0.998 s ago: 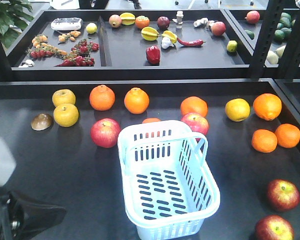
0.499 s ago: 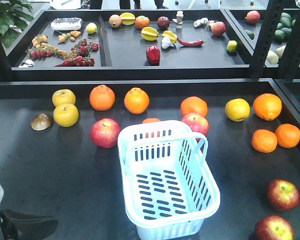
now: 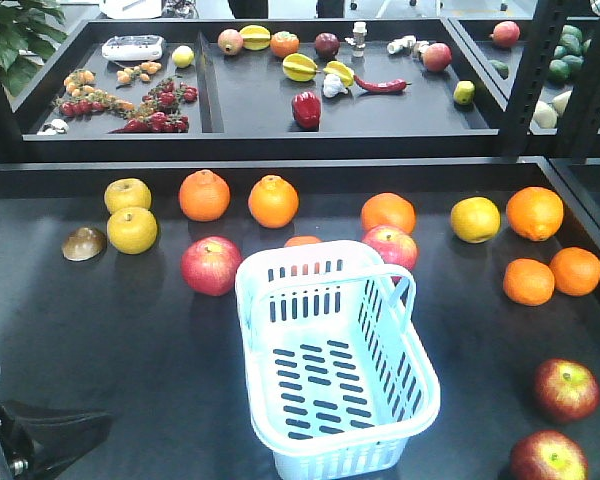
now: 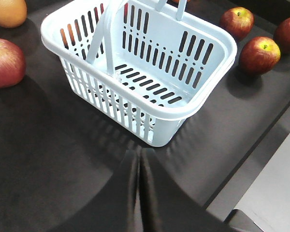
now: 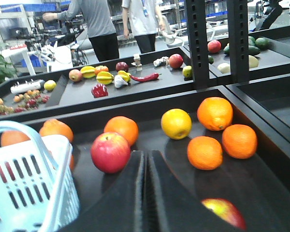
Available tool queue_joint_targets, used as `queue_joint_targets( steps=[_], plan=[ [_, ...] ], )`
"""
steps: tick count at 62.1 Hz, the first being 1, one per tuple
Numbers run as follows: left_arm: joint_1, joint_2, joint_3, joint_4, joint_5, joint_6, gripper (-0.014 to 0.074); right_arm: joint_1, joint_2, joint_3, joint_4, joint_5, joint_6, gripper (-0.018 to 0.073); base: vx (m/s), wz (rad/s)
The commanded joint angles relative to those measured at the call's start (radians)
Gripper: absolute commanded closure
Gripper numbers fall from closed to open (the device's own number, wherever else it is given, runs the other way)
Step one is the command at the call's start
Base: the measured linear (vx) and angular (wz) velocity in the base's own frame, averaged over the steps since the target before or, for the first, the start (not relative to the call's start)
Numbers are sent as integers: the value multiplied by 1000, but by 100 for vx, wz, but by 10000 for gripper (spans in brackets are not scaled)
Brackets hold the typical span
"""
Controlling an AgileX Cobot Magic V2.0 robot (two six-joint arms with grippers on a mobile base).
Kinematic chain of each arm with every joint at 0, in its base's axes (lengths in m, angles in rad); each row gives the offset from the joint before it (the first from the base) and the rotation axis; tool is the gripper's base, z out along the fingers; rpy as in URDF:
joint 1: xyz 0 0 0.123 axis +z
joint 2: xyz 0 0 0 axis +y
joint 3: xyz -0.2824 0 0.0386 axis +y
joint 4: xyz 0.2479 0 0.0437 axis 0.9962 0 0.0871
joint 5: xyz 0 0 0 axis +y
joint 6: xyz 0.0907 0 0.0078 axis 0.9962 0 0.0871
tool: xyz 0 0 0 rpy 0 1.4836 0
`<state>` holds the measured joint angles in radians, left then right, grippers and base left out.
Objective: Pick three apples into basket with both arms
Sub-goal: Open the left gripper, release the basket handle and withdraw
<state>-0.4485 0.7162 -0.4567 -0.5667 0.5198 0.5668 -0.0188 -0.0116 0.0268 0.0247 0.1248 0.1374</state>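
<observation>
Apples [image 3: 566,389] and basket [image 3: 320,455] unmoved since a second ago; only the left arm [image 3: 40,440] has sunk lower in the front view's bottom-left corner. Basket empty. Left gripper [image 4: 138,157] clenched on nothing, tips well to the left of the basket; right gripper [image 5: 145,157] likewise pressed closed, empty. Left wrist view shows three dark apples together right of the basket; front view catches only two. Oranges [image 3: 534,213] and pinkish apples [image 3: 211,265] behind, mixed produce on far trays [image 3: 250,100].
</observation>
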Motion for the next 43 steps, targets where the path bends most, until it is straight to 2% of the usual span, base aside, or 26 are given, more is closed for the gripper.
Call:
queue_joint_targets(
  steps=[1,7,13,23,34,38,43],
  plan=[
    [-3,-2,-24,-21,-50,-10,602,-4,-11,13,141,-133,70,564,0,0],
    [-3,-2,-24,-24,-39,-11,602,-4,-11,13,362,-181,205,564,0,0],
    [-3,-2,-24,-40,-26,-11,602,-4,-11,13,542,-196,250,564,0,0],
    [-3,-2,-24,-76,-5,-10,602,-4,-11,13,705,-209,243,564,0,0],
    [-3,-2,-24,-77,-10,-10,602,-4,-11,10,730,-153,213,564,0,0],
    [-3,-2,-24,-76,-9,-10,602,-3,-11,-17,678,-112,141,564,0,0],
    [-3,-2,-24,-75,-7,-10,602,-3,3,-96,604,14,17,564,0,0]
  ],
)
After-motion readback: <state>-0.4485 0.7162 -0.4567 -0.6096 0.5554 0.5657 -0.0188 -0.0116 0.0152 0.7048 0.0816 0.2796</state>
